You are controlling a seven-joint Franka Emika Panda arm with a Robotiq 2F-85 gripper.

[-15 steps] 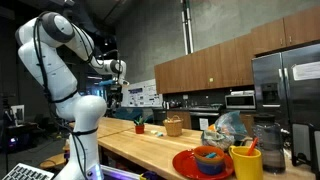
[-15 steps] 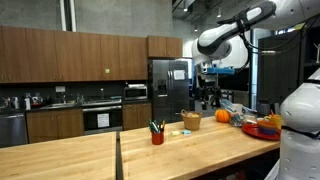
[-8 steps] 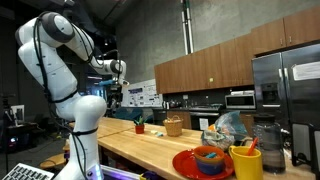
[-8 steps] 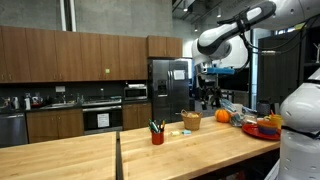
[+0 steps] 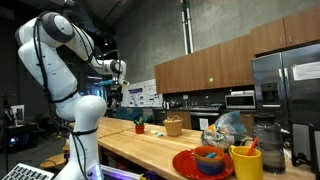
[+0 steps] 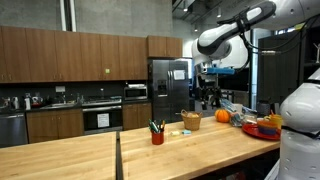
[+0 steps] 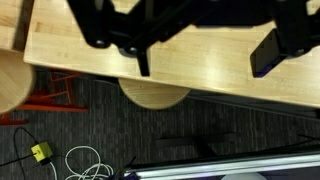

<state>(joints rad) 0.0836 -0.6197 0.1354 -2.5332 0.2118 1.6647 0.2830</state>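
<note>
Wrist view: gripper [image 7: 203,66], spread and empty (top of frame), hangs over the countertop [image 7: 60,50] edge; dropping straight might clip it.

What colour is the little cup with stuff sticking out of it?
Red. The cup shows best in an exterior view, standing on the wooden counter.

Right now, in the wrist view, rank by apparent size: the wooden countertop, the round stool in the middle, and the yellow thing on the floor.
1. wooden countertop
2. round stool
3. yellow thing, smallest, though the floor lies farthest from the camera, which shrinks it.
</note>
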